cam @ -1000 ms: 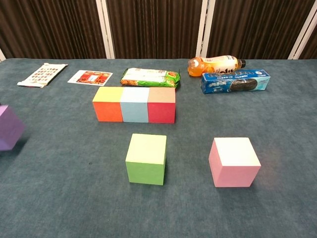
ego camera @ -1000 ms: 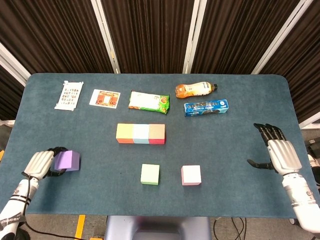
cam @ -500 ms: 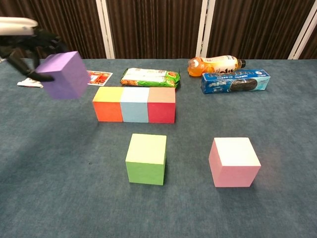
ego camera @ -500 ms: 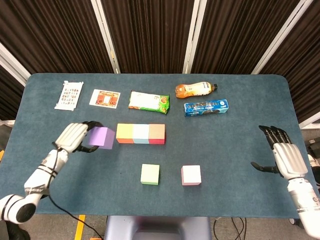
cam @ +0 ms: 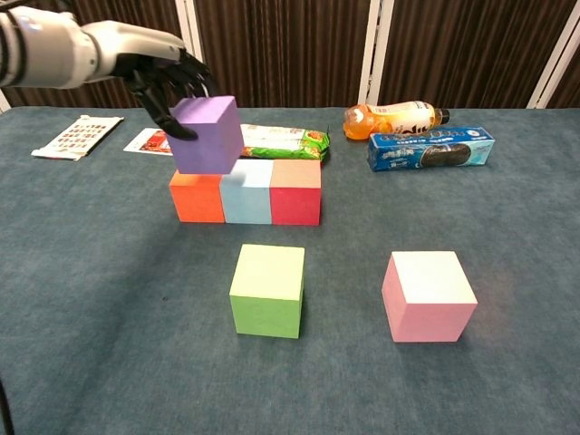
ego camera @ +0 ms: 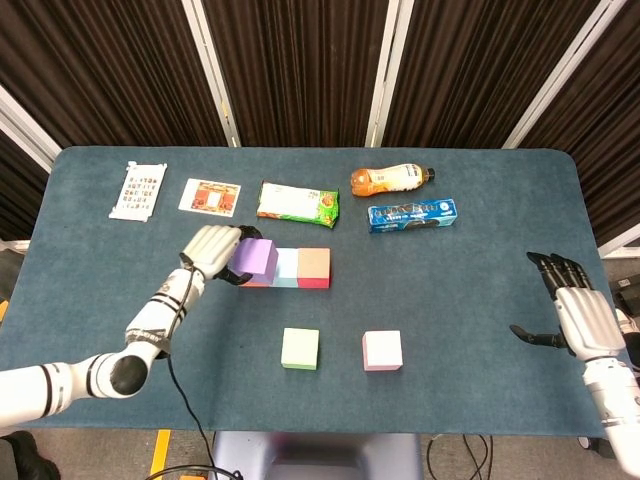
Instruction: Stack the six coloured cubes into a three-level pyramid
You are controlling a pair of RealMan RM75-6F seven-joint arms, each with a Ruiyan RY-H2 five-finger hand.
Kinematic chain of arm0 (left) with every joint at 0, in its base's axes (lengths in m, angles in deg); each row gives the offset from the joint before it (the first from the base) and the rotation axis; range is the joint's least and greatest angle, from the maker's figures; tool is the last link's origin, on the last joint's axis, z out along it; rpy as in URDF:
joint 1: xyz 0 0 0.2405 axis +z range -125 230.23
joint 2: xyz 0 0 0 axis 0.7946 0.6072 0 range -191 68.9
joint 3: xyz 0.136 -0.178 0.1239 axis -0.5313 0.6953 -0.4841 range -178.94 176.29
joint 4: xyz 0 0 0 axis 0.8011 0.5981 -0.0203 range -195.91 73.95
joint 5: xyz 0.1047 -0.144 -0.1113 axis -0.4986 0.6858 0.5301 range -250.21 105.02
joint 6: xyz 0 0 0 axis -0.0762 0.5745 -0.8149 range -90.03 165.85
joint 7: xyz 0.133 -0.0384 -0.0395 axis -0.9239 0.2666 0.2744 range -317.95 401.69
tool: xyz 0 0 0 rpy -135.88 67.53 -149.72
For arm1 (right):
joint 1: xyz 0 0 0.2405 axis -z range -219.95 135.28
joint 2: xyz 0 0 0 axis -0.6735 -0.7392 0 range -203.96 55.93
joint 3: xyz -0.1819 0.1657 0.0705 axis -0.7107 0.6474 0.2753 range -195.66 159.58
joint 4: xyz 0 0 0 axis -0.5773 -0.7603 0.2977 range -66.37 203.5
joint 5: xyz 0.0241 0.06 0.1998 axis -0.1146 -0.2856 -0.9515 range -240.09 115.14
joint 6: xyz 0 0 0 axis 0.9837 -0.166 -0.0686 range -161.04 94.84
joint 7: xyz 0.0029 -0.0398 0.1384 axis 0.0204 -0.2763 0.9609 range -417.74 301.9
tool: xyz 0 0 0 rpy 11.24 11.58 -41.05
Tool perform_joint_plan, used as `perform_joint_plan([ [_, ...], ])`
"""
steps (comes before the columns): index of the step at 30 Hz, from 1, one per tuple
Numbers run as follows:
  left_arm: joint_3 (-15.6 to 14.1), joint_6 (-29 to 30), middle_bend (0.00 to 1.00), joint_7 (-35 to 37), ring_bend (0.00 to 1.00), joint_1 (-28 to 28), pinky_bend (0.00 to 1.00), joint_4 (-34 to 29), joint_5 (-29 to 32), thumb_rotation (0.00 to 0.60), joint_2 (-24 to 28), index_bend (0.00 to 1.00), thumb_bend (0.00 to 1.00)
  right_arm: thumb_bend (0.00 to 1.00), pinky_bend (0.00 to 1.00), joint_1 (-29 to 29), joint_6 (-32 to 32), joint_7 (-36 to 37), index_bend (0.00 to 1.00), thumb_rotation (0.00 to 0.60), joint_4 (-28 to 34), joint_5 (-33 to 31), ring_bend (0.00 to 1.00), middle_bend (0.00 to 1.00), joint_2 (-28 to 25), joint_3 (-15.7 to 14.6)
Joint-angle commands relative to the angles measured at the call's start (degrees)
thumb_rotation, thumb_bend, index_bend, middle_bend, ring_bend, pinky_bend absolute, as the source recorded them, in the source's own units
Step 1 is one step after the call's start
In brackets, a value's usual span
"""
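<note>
Head view: blue-green table carries all items. No container open; the packaged goods sit sealed along the far edge: green snack packet, blue biscuit box, orange drink bottle lying on its side, a printed card and a white sheet at far left.

Base row near table centre: orange cube, light blue cube and red cube, touching side by side in one line. Green cube and pink cube stand apart from each other nearer the robot, both clear of the row.

Purple cube is in the left hand, pinched from its front and back faces by the dark fingers. Chest view puts it over the orange cube and the left part of the light blue one, slightly tilted; its lower edge looks at or just above the row's top, and whether it touches cannot be told.

Left arm reaches in from the near left, forearm angled toward table centre, hand at the left end of the row.

Right hand is at the table's right edge, well apart from every cube, fingers spread and extended, nothing in it. Chest view does not show it.
</note>
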Motion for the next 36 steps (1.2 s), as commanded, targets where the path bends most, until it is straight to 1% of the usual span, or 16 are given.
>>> perform_joint_plan([
  [1, -0.98, 1.83, 0.42, -4.51, 0.33, -5.46, 0.37, 1.48, 8.06, 0.6, -3.05, 0.32, 0.31, 0.26, 0.17, 0.1, -0.09, 0.32, 0.0, 0.6, -0.27, 0.19, 0.06, 0.18, -0.01, 0.04],
  [9, -2.64, 6.28, 0.41, -9.96, 0.33, -10.06, 0.36, 4.26, 16.29, 0.6, -6.39, 0.31, 0.31, 0.26, 0.17, 0.23, -0.91, 1.8, 0.0, 0.6, -1.56, 0.22, 0.06, 0.18, 0.23, 0.16],
  [14, -2.86, 7.18, 0.4, -11.17, 0.33, -10.92, 0.35, 5.48, 19.26, 0.6, -7.1, 0.29, 0.31, 0.26, 0.17, 0.45, -1.1, 2.81, 0.0, 0.6, -2.38, 0.21, 0.06, 0.18, 0.49, 0.23],
  [21, -2.61, 7.71, 0.39, -10.84, 0.33, -10.65, 0.35, 6.05, 19.97, 0.6, -7.12, 0.29, 0.31, 0.26, 0.17, 0.55, -1.25, 3.23, 0.0, 0.6, -2.87, 0.08, 0.06, 0.18, 0.58, 0.41],
  [36, -2.41, 9.66, 0.37, -9.63, 0.32, -8.91, 0.34, 7.77, 17.31, 0.6, -9.7, 0.28, 0.31, 0.26, 0.16, 0.74, -1.72, 3.1, 0.0, 0.6, -2.93, -0.5, 0.06, 0.18, 0.54, 0.81],
])
